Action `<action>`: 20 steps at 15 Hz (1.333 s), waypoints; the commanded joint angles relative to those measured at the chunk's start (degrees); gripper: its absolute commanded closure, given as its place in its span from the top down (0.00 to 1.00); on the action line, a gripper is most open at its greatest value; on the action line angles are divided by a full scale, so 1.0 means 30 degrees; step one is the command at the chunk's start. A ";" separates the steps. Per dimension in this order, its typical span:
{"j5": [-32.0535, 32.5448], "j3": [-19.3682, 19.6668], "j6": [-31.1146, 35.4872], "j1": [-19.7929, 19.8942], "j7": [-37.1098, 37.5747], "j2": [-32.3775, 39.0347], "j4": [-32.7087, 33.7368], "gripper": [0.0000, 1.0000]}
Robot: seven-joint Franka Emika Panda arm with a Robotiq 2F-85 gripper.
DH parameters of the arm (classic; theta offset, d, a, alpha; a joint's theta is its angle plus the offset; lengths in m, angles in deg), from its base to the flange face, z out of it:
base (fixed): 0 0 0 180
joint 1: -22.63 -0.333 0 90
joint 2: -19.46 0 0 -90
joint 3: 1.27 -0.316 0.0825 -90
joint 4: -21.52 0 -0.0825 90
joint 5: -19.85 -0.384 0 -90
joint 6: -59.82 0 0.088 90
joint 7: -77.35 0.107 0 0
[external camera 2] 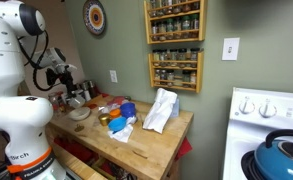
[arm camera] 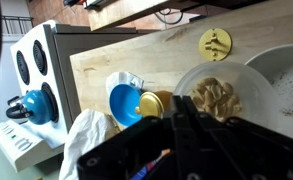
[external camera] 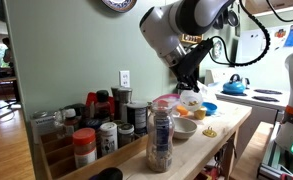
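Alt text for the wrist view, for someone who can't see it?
The shut hand holds a clear bowl of pale food above a wooden counter. Nearby lie a blue cup and a yellow disc; a white stove carries a blue kettle.

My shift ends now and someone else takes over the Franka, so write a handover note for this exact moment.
Gripper: shut, jaws on the rim of a clear bowl; hovers above the wooden table, touching nothing else.
Things: clear bowl of pale tan food in the gripper; blue bowl and gold lid beside that bowl; yellow disc close by; white cloth nearer the stove.
Done: gripper has grasped and lifted the clear bowl.
Left: bowl of food not yet set down; jaws would need opening to release it.
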 commanded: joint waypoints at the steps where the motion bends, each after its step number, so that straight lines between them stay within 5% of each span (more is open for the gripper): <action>1: 0.1460 -0.0108 -0.0752 -0.0797 0.2125 0.0391 0.0289 0.01; 10: 0.3712 -0.0465 -0.2408 -0.2284 0.4972 0.0872 0.0038 0.01; 16: 0.3333 -0.0346 -0.2063 -0.2377 0.4684 0.0791 0.0087 0.04; 20: 0.5183 -0.0889 -0.3607 -0.3621 0.4680 0.1534 0.0543 0.01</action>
